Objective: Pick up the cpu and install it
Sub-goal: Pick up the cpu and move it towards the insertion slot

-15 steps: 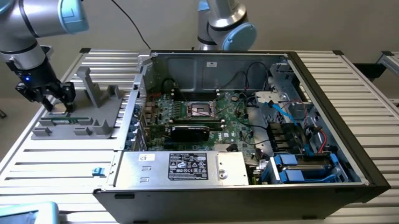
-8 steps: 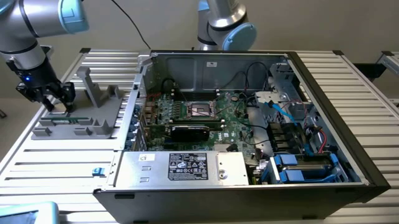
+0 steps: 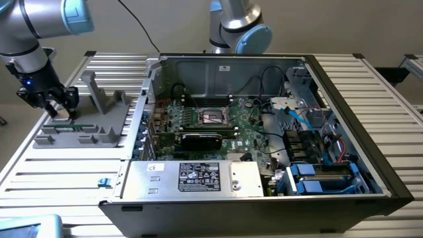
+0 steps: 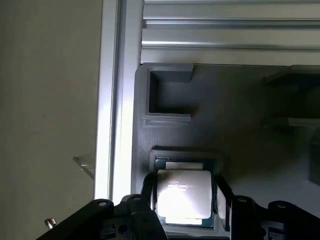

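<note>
On the grey fixture [image 3: 79, 133], the pincer [image 3: 59, 110] straddles the cpu [image 4: 183, 200], jaws apart.

No word or number reads clean here. The cpu [image 4: 183, 200], right at the claw [image 4: 185, 194], carries faint print, too dim to read. Well away from the claw, the white label [image 3: 198, 177] on the silver box [image 3: 246, 177] shows tiny black print and symbols, illegible.

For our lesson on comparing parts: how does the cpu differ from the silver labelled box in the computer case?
The cpu is small and flat; the silver box is far bigger. The cpu sits in a grey holder outside the computer case; the silver box sits inside it. The pincer is at the cpu, far from the silver box. Both have silver metal tops.
</note>
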You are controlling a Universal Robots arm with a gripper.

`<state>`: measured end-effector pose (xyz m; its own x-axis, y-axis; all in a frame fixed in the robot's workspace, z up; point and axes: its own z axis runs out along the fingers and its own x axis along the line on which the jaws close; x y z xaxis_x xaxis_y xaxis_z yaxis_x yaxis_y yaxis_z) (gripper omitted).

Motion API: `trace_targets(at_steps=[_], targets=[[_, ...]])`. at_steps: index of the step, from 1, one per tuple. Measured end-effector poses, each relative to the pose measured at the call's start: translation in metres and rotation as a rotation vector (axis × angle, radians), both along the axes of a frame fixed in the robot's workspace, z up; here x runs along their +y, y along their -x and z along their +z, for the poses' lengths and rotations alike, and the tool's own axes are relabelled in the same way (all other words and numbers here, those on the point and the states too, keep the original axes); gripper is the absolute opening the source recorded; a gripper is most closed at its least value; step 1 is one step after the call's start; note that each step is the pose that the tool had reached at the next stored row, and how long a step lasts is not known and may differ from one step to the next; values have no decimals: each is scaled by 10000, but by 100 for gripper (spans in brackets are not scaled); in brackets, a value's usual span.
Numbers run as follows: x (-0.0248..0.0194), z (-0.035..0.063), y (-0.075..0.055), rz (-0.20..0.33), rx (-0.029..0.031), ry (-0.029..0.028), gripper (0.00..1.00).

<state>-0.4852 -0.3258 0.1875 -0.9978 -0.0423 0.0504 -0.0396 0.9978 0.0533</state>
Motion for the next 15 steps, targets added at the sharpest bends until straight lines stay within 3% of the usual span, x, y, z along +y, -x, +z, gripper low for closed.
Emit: trace_targets(at_steps=[3, 15], targets=[[0, 96, -1, 0, -1, -1, 56], [-6, 643, -44, 0, 0, 0, 56]])
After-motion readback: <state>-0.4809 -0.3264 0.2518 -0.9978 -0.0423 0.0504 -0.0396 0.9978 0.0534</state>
